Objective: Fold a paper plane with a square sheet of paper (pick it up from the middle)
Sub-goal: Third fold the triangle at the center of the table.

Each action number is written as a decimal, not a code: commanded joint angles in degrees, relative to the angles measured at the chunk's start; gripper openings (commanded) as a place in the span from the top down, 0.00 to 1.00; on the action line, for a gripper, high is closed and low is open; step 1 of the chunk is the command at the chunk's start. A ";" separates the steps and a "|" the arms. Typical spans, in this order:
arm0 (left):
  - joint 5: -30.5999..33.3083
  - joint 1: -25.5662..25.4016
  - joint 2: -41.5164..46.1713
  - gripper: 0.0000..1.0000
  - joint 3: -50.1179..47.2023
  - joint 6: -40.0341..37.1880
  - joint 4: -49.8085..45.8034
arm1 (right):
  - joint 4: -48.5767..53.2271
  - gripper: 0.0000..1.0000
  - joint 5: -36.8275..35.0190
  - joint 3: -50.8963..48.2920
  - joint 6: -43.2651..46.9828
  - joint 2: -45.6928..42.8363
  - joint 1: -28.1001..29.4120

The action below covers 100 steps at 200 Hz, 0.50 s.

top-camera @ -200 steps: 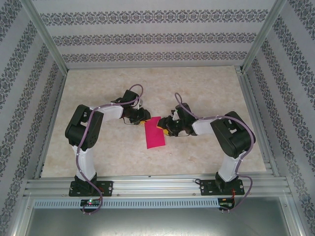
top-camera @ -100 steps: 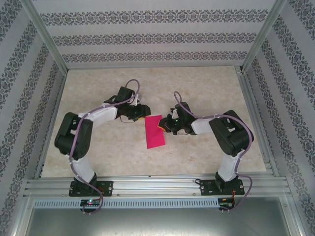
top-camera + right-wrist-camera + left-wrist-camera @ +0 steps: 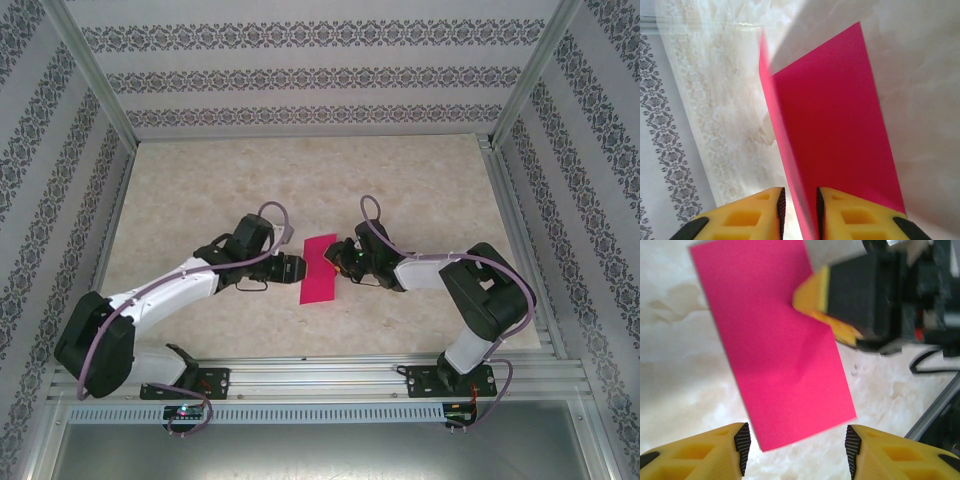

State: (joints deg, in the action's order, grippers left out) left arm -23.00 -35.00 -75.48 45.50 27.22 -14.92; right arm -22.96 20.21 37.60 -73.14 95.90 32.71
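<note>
The square sheet of paper (image 3: 319, 270), magenta-pink and creased into a narrow rectangle, lies mid-table between the two arms. My left gripper (image 3: 292, 268) sits at its left side, well above the table. In the left wrist view that gripper (image 3: 796, 450) is open, with the paper's (image 3: 775, 350) near end just ahead of the black pads and untouched. My right gripper (image 3: 340, 258) is at the sheet's right edge. In the right wrist view its jaws (image 3: 800, 205) stand a narrow gap apart around a raised edge of the paper (image 3: 840, 130), with daylight left of the sheet. One yellow finger (image 3: 812, 295) of the right gripper rests at the paper's edge.
The marble-patterned table top (image 3: 200, 190) stretches all round the paper. Aluminium frame rails (image 3: 310, 375) run along the near edge and both sides, and patterned walls enclose the cell.
My left arm has risen and swung its gripper nearer, to the sheet's left side, opening wider. The right gripper shut on the paper's edge, then eased to a narrow gap.
</note>
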 commanded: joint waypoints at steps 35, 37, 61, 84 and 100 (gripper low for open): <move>27.22 -20.83 -5.34 0.39 6.04 -8.15 -10.04 | 1.82 0.73 8.76 2.93 5.86 -0.45 -2.49; 28.34 -21.58 -5.90 0.39 6.39 -8.24 -10.39 | 2.10 0.73 9.01 3.09 6.07 -0.36 -2.48; 38.95 -28.48 -11.08 0.35 9.84 -8.93 -13.55 | 3.59 0.79 10.81 4.10 7.11 0.61 -2.89; 42.67 -31.55 -14.17 0.33 11.54 -9.94 -13.95 | 3.98 0.79 10.89 4.27 7.30 1.20 -3.31; 43.80 -33.13 -15.69 0.26 12.39 -11.20 -14.06 | 4.08 0.79 11.26 4.24 7.07 1.51 -3.53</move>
State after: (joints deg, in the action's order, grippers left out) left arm 12.43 -66.02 -89.47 55.59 19.42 -25.43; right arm -20.03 29.61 40.86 -67.46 96.18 30.09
